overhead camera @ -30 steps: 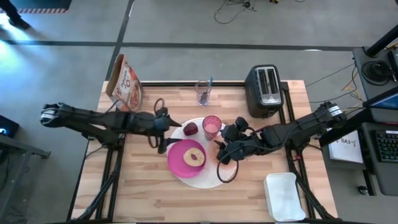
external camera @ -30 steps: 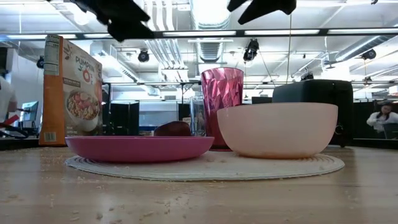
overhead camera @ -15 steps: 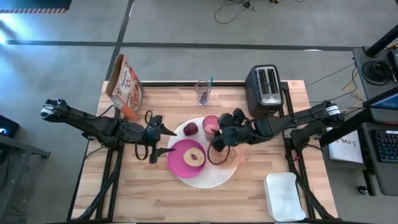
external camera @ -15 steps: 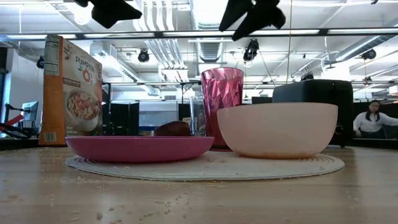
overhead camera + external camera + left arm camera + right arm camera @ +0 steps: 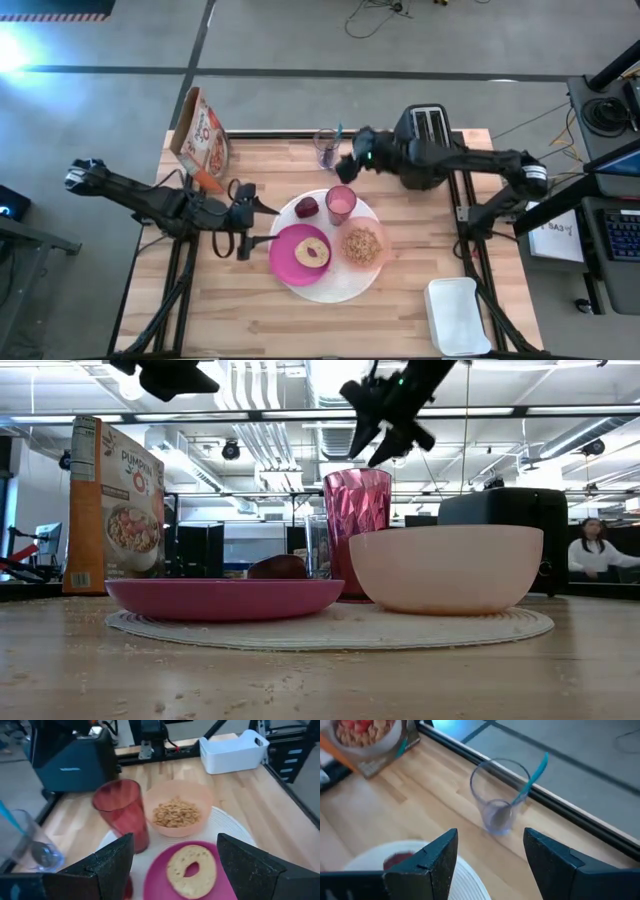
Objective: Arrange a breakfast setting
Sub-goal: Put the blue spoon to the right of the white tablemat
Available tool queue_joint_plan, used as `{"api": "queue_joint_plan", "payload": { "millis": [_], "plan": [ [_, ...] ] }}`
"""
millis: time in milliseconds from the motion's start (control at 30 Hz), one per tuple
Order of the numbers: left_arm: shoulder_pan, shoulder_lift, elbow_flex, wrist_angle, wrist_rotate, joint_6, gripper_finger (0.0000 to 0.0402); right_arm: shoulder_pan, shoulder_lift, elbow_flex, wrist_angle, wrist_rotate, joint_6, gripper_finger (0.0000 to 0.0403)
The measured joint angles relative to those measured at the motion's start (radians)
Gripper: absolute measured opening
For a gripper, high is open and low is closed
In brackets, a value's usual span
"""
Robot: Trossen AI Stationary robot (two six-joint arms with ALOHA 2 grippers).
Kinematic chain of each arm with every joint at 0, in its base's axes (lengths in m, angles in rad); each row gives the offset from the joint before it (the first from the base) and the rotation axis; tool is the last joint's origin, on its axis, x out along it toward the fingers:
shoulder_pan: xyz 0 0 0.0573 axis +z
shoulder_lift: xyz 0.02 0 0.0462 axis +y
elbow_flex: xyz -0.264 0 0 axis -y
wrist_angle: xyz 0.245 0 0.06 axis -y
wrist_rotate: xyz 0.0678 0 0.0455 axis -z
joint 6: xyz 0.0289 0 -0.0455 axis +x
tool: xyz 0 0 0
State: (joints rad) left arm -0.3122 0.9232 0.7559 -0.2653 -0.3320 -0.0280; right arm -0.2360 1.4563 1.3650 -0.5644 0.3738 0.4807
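A large white plate [image 5: 330, 285] lies mid-table. On it rest a magenta plate [image 5: 285, 255] carrying a bagel [image 5: 312, 252], a peach bowl [image 5: 380, 248] of brown cereal [image 5: 362, 244], a pink tumbler [image 5: 340, 203] and a small red fruit [image 5: 307, 207]. The teal-handled spoon [image 5: 532, 775] stands in a clear glass [image 5: 326, 150] near the far edge. My left gripper [image 5: 252, 215] is open and empty, left of the magenta plate. My right gripper [image 5: 350, 160] is open and empty, above the table just right of the clear glass.
A cereal box [image 5: 200, 135] stands at the far left corner. A dark toaster [image 5: 428, 145] stands at the far right, under my right arm. A white container [image 5: 457, 315] sits at the near right. Bare wood shows along the near edge.
My right gripper has left the spot over the peach bowl and swung toward the table's far edge, to the clear glass with the spoon. My left gripper has drawn back a little toward the table's left edge. The dishes have stayed in place.
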Motion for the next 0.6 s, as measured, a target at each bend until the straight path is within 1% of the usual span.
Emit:
{"api": "queue_joint_plan", "payload": {
  "millis": [200, 300, 367, 600],
  "plan": [
    [0.006, -0.053, -0.026, -0.016, -0.003, 0.018, 0.0267, -0.175, 0.042, -0.043, 0.196, -0.243, 0.003, 0.0201],
    [0.006, -0.071, -0.058, 0.013, -0.002, -0.015, 0.0267, -0.226, 0.069, -0.051, 0.252, -0.268, 0.024, 0.0201],
    [0.006, -0.085, -0.071, 0.031, 0.000, -0.039, 0.0267, -0.247, 0.085, -0.052, 0.254, -0.269, 0.024, 0.0203],
    [0.006, -0.150, -0.095, 0.031, 0.000, -0.062, 0.0262, -0.271, 0.124, -0.052, 0.275, -0.269, 0.024, 0.0203]
  ]
}}
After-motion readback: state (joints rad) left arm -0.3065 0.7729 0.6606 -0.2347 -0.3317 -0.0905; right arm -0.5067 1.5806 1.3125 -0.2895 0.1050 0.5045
